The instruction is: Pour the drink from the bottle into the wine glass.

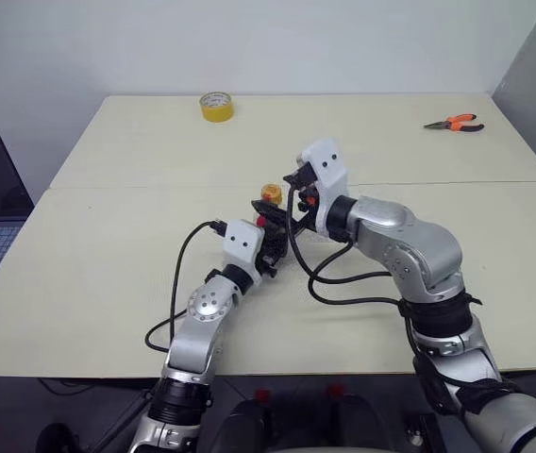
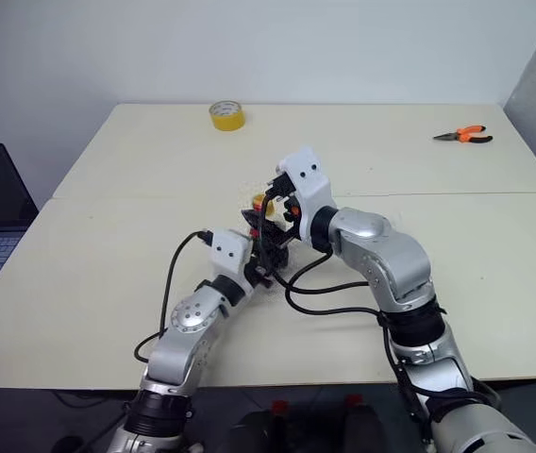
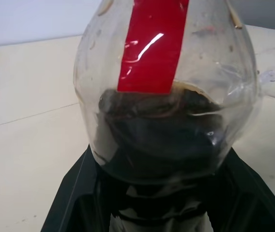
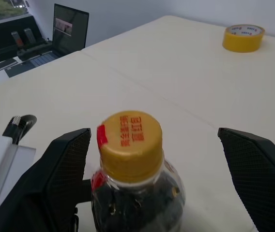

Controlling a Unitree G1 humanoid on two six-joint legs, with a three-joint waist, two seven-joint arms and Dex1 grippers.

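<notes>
Two grippers at one bottle (image 4: pixel 132 169), mid-bench (image 1: pixel 108 274), near the seam between the two tabletops. Left gripper (image 3: pixel 164 193) is closed on the bottle's lower body, holding it upright; black fingers (image 3: pixel 74 193) flank the rounded belly. Right gripper (image 4: pixel 152 159) stands spread to its widest, one finger either side of the yellow cap (image 4: pixel 131 142), touching nothing.

Drink (image 3: pixel 161 140) is dark, nearly black, filling the lower part only, so the load judges light. Thin clear plastic, likely to dent under a hard squeeze; smooth wall and red label (image 3: pixel 152 46) look slippery. The belly hold seems the right place for steadying.

Cap is still on. It looks small and stiff, best taken square across its sides for twisting off.

Wine glass: cannot make it out from here. Yellow tape roll (image 1: pixel 216 107) and orange-handled pliers (image 1: pixel 455 123) lie well apart at the far edge.
</notes>
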